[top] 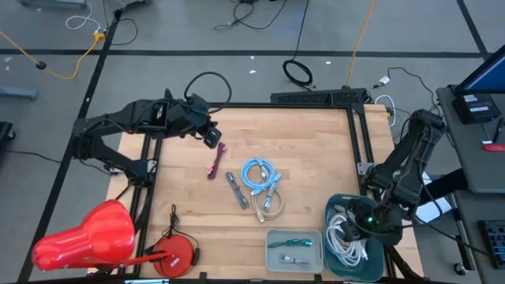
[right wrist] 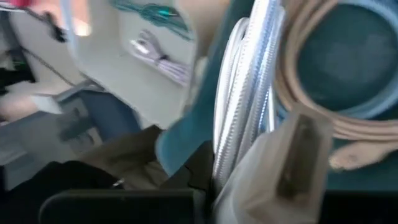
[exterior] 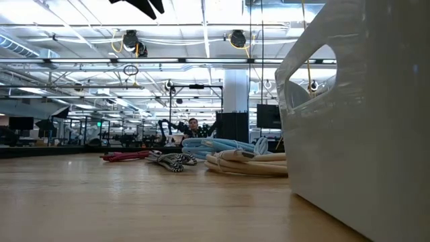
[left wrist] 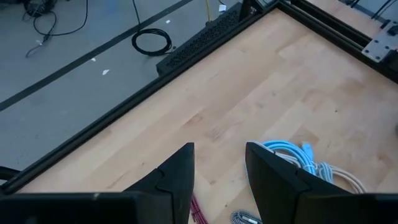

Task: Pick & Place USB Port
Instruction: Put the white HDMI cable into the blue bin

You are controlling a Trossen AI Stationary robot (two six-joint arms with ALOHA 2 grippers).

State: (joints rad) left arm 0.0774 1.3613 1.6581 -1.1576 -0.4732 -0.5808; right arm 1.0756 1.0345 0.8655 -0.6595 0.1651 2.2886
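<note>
Several coiled USB cables lie on the wooden table: a red one (top: 216, 162), a black-and-white braided one (top: 237, 189), a light blue one (top: 260, 173) and a beige one (top: 270, 203). My left gripper (left wrist: 219, 168) is open and hovers above the table just beyond the red cable (left wrist: 198, 211), with the blue cable (left wrist: 292, 152) to one side. My right gripper (top: 361, 222) is above the teal bin (top: 338, 207), closed on a white cable (right wrist: 242, 106), with a beige cable (right wrist: 323, 93) in the bin below.
A white tray (top: 272, 237) at the near edge holds a green cable (top: 293, 242) and a white one (top: 296, 259); its wall (exterior: 363, 121) fills the low view's right. A red lamp with a round red base stands at the near-left corner. Bare wood lies toward the far edge.
</note>
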